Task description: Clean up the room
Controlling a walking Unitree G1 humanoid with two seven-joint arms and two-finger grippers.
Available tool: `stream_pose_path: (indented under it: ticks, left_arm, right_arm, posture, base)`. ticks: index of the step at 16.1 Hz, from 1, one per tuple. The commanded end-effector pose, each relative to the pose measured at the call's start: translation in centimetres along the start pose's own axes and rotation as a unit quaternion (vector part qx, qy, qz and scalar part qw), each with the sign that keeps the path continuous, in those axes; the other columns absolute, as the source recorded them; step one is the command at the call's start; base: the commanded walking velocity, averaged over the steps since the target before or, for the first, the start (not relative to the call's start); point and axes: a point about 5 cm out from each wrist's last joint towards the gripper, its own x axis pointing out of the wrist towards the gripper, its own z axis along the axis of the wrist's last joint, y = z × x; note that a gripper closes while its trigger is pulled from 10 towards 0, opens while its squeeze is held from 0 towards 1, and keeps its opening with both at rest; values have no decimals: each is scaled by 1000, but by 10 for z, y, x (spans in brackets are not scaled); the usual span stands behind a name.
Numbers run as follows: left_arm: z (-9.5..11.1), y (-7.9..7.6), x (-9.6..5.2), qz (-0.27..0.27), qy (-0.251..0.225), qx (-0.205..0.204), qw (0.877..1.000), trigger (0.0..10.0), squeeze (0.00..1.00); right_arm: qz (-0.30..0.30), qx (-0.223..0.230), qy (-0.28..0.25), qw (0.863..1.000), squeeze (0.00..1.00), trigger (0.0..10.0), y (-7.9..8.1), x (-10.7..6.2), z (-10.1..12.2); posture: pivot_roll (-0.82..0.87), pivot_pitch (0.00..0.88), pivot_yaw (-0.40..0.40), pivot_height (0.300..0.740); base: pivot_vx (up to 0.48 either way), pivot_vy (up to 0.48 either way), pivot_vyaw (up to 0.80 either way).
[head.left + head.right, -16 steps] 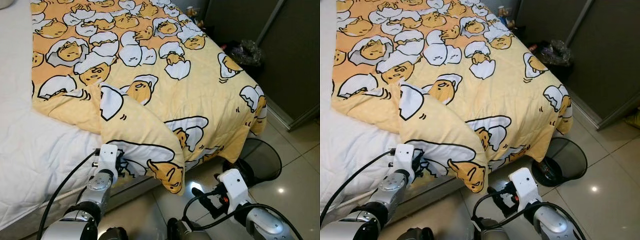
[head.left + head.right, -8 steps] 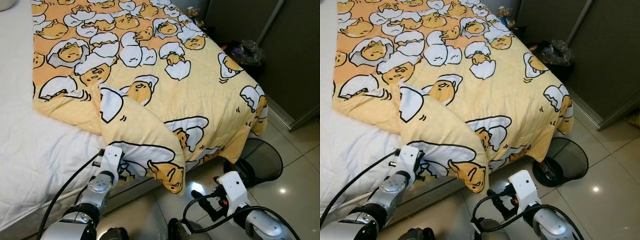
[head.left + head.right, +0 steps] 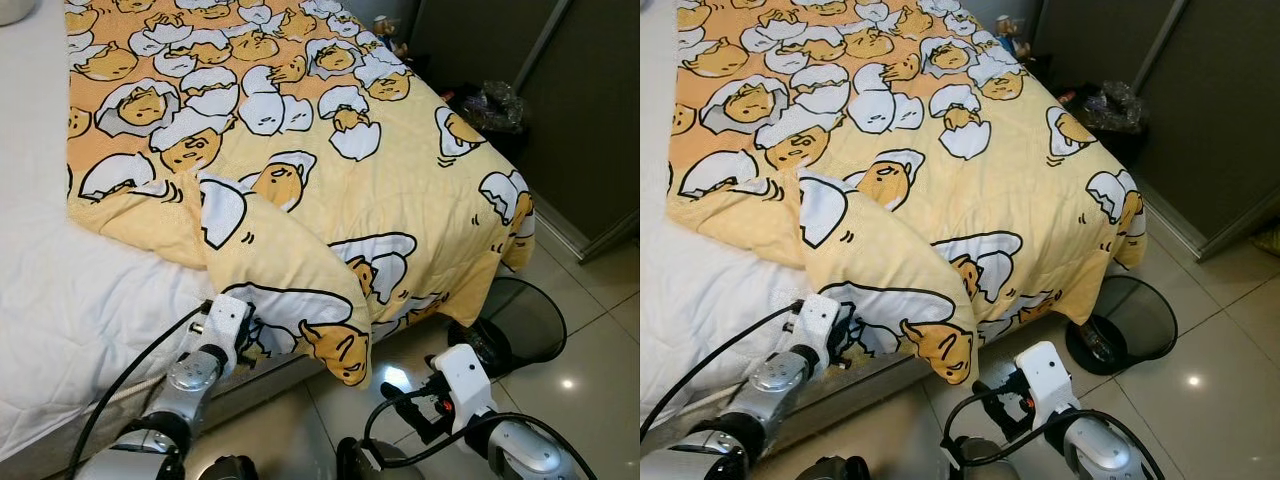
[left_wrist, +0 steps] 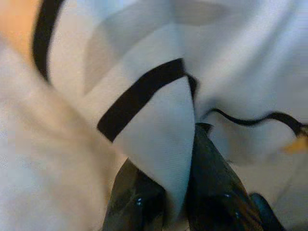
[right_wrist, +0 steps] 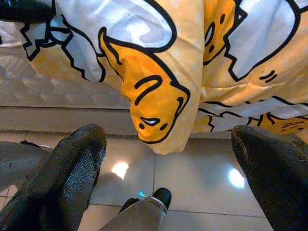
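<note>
Head view: I am making the bed. The yellow quilt printed with cartoon eggs [image 3: 300, 150] lies across the white mattress [image 3: 60, 300], one corner folded back.

Left wrist: my left gripper [image 4: 175, 192] pinches that fold.

Right wrist: my right gripper [image 5: 163, 178] hangs spread wide, empty, below the quilt's corner; next, I judge, pull flat.

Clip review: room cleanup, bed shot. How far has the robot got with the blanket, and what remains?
Done: the yellow blanket lies mostly flat across the bed. In hand: the left gripper is pinched on the blanket's folded-over corner at the bed edge. The right gripper hangs open over the floor near the drooping tip. Left: that fold isn't spread out yet, and the wastebasket area looks untouched.
</note>
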Motion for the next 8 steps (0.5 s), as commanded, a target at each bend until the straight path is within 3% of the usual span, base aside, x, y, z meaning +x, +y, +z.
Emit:
stream_pose_path:
  ticks: [1, 3, 6, 8]
  left_arm:
    - [-5, -8, -1, -52, 10, 25, 998, 10000, 0]
    - [-11, -15, -5, -103, 14, 26, 994, 10000, 0]
    - [-14, -15, -9, -122, 6, 39, 992, 10000, 0]
    - [-16, -14, -11, -130, 9, 41, 991, 10000, 0]
  right_arm:
    - [4, 0, 11, 1000, 8, 10000, -1, -2, -6]
    - [6, 1, 12, 1000, 12, 10000, -2, -1, -7]
    - [9, 1, 16, 1000, 4, 10000, 0, -2, -10]
    - [10, 1, 17, 1000, 8, 10000, 0, -2, -11]
  posture:
    - [-313, 106, -35, 740]
    - [-309, 108, -33, 740]
    - [-313, 113, -34, 740]
    - [-313, 115, -34, 740]
  base:
    - [0, 0, 0]
    - [0, 0, 0]
    - [0, 0, 0]
    - [0, -480, 0]
